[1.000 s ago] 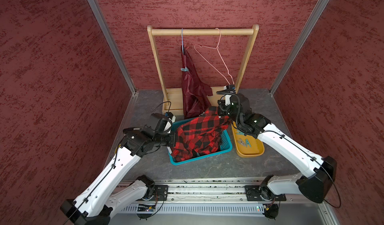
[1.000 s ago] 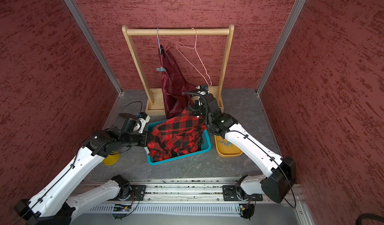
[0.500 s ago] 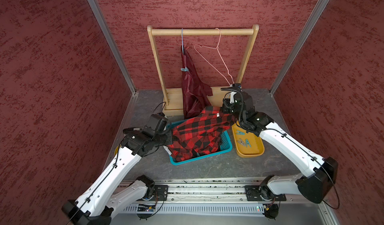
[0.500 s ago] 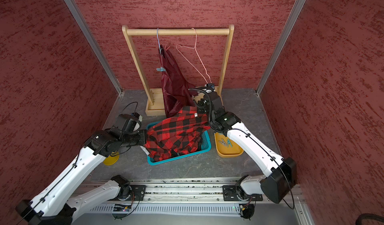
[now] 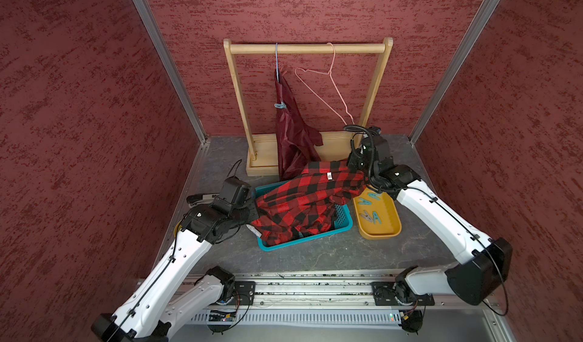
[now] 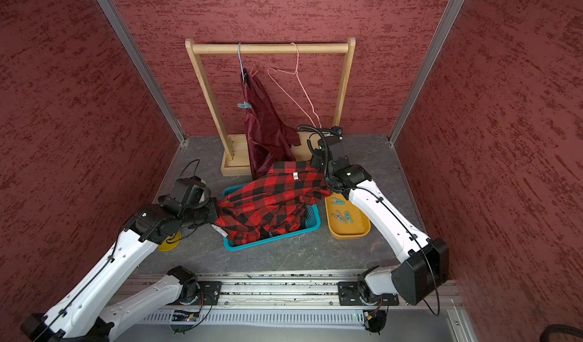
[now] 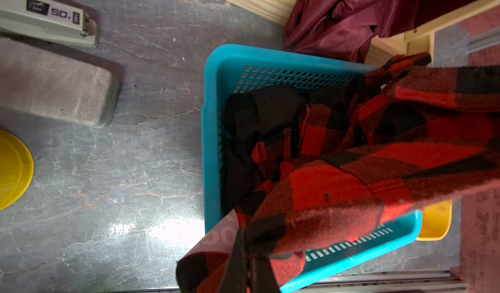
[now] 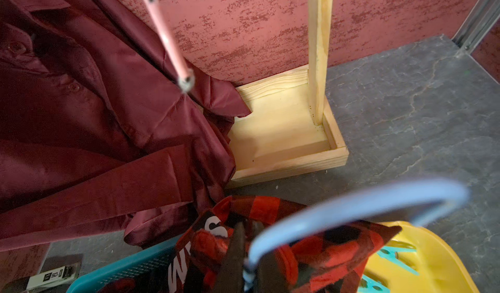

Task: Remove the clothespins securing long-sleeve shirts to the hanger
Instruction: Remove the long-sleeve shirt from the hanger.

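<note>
Grey tabletop [image 5: 315,255] — left gripper [image 7: 247,240] clamped on plaid shirt [image 5: 309,195] over basket [image 7: 211,116]; right gripper [image 8: 247,240] clamped on blue hanger [image 8: 351,205].

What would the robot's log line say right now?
left hand: shut on plaid shirt; right hand: shut on blue hanger; plaid shirt: stretched over teal basket; maroon shirt: one clothespin on

— What is different from a second ago?
— My left gripper [image 5: 250,212] is further out to my left and has drawn the plaid shirt [image 5: 303,198] with it.
— And your right?
— My right gripper [image 8: 247,253] sits a little further out to my right. The shirt now stretches wider and flatter between them, its end just past the basket [image 5: 344,225] rim.
</note>
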You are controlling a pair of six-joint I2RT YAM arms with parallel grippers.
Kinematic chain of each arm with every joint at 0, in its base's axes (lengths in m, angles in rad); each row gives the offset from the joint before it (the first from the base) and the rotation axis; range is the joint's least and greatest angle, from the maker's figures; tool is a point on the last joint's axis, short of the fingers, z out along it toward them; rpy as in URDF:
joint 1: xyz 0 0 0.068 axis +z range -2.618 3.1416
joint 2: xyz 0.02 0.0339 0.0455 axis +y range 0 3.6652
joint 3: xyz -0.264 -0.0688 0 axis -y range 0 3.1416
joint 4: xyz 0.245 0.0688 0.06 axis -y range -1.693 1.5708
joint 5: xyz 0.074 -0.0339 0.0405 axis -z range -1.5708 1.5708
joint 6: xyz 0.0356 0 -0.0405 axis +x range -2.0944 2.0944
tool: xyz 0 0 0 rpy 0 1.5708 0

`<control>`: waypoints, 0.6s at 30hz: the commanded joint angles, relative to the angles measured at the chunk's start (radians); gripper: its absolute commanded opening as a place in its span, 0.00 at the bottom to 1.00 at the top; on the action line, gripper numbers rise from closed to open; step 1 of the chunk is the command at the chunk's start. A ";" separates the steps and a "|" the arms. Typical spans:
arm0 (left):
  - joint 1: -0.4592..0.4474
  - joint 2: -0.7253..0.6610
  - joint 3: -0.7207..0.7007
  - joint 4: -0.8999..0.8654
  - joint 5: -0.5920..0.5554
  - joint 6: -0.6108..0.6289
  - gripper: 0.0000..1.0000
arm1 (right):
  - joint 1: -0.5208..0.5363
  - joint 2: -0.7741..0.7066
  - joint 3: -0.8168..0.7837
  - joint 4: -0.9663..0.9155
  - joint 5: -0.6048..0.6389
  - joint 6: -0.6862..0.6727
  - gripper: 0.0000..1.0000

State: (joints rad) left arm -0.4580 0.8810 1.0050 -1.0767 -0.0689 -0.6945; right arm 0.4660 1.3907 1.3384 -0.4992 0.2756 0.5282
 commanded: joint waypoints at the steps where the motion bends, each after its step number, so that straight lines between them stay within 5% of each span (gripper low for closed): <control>1: 0.025 -0.031 -0.028 -0.131 -0.089 -0.078 0.00 | -0.064 0.010 0.062 -0.011 0.131 0.078 0.00; 18: 0.132 -0.084 -0.085 -0.114 -0.047 -0.112 0.00 | -0.152 -0.007 0.047 -0.015 0.038 0.162 0.00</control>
State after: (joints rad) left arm -0.3481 0.8001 0.9295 -1.1027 -0.0448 -0.8043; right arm 0.3576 1.4109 1.3579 -0.5343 0.2028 0.6876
